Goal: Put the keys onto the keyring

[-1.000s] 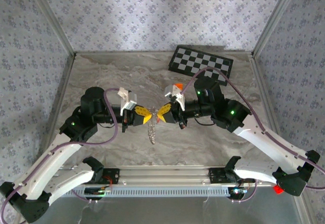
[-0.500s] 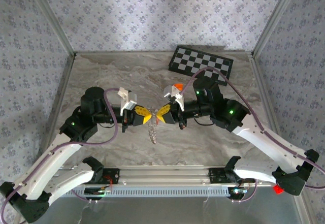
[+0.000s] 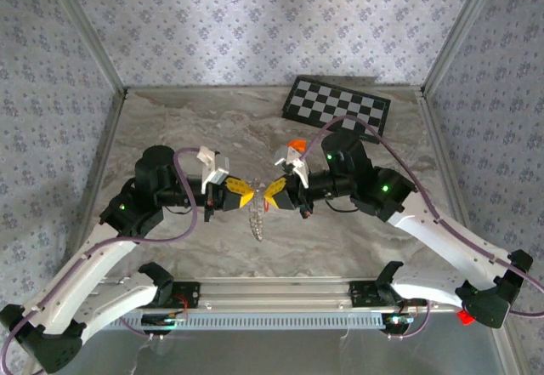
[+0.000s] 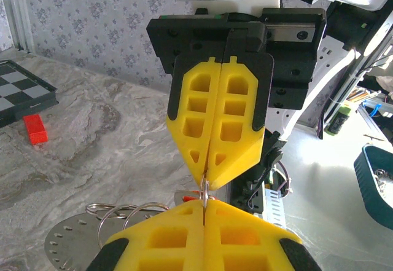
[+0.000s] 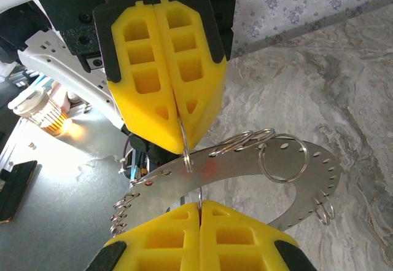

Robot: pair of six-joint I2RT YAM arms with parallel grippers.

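My left gripper (image 3: 246, 192) and right gripper (image 3: 269, 194) meet tip to tip above the table's middle. Both are shut on one small wire ring (image 5: 186, 154) of the keyring. That ring passes through a hole in the keyring's silvery curved plate (image 5: 245, 166), which hangs below the tips (image 3: 255, 218) and carries several more split rings (image 5: 282, 158). In the left wrist view my left gripper (image 4: 203, 202) pinches the ring from below and the right gripper (image 4: 207, 176) from above. The keys show as a tiny red piece (image 4: 191, 193) just behind the ring.
A black-and-white checkered board (image 3: 336, 105) lies at the back right of the marble table. A red brick (image 4: 35, 129) sits near it. An orange piece (image 3: 296, 144) lies beside the right wrist. Patterned walls close in three sides.
The right arm has stayed almost still. Both grippers stay shut on the ring, and the hanging plate has barely moved.
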